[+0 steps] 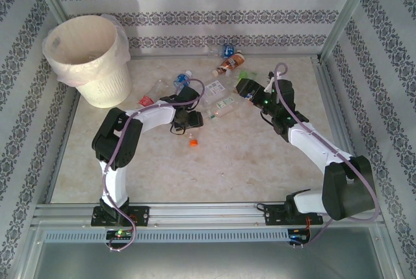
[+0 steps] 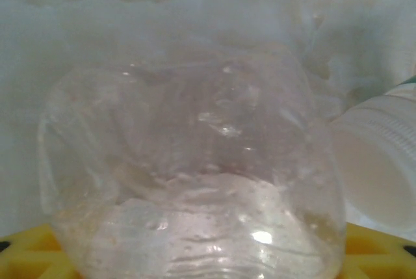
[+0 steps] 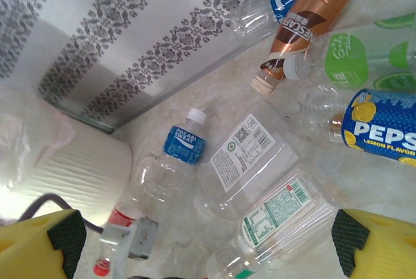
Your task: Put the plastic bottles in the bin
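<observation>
Several plastic bottles lie at the back middle of the table. A clear, crumpled bottle [image 2: 195, 181] sits close between the yellow fingers [image 2: 26, 253] of my left gripper [image 1: 184, 121], which is closing on it. A white-capped bottle [image 2: 380, 155] lies to its right. My right gripper [image 3: 207, 240] [image 1: 246, 89] hangs open above a clear white-label bottle [image 3: 250, 155], a green-label bottle [image 3: 286, 217] and a Pocari Sweat bottle [image 3: 175, 162], touching none of them. The cream-white bin [image 1: 84, 58] with its bag liner stands at the back left.
A Pepsi bottle [image 3: 383, 126], a brown Nescafe bottle [image 3: 305, 15] and a green lime bottle [image 3: 348, 58] lie near the back wall. An orange cap [image 1: 193, 141] lies just in front of the left gripper. Patterned walls and metal posts close in the table.
</observation>
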Robot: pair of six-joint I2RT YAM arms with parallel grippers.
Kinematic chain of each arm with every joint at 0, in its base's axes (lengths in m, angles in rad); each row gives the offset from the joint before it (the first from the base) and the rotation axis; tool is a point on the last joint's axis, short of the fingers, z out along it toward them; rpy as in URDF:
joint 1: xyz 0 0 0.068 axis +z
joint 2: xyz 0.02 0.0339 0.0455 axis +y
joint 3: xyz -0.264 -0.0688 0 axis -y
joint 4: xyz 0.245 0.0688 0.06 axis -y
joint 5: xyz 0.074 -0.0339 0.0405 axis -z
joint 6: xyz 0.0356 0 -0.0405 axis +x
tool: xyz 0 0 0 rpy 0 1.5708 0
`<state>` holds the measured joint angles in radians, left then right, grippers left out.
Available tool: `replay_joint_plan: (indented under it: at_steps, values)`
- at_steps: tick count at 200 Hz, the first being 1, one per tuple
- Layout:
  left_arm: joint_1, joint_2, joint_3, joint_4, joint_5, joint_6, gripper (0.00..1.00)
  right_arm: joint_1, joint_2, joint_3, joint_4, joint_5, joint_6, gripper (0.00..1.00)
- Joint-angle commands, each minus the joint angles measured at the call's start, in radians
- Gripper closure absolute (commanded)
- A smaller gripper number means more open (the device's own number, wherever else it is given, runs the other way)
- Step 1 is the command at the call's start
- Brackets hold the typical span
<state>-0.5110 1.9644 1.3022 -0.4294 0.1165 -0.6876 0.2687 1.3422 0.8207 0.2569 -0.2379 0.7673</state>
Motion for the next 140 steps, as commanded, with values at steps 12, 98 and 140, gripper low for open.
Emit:
replay_joint_plan:
  at_steps: [12, 98, 140]
  values:
    - [-0.012, -0.010, -0.007, 0.022, -0.036, 0.048, 0.47, 0.087, -0.032, 0.031, 0.007, 0.058, -0.209, 0.02]
    - [0.006, -0.160, 0.000, 0.041, -0.093, 0.142, 0.50, 0.212, -0.059, 0.018, 0.049, 0.090, -0.519, 0.02]
    - [0.036, -0.228, 0.039, 0.049, -0.103, 0.167, 0.50, 0.262, -0.069, 0.004, 0.053, 0.087, -0.650, 0.02]
